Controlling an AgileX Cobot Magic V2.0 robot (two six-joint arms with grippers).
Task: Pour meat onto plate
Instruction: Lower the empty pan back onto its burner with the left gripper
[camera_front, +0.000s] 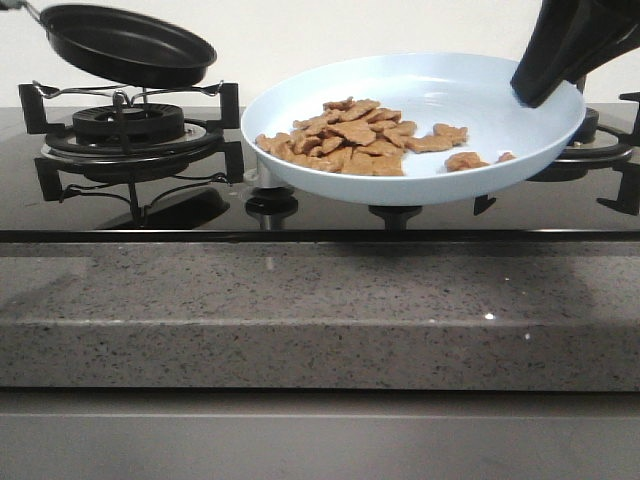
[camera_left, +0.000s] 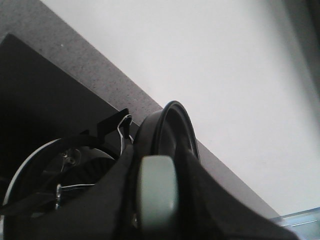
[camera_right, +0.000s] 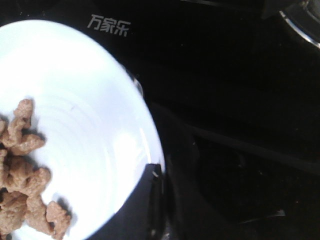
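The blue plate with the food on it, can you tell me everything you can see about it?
The plate is wide, shallow, round, pale blue and glossy, with a raised rim. It is held above the black stovetop, tilted down toward the robot's left. The right tool grips its rim on the right side. Small flat brown chunks of meat lie piled on its lower left half, a few scattered further right.

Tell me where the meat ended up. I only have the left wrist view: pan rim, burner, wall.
Observer: The meat lies piled on the pale-blue plate.
Operator: Report what supports that plate.
Observer: The right claw pinches its rim; the plate hangs above the stove top.
Operator: Check the pan.
Observer: From the front, the pan is tilted above the left burner.
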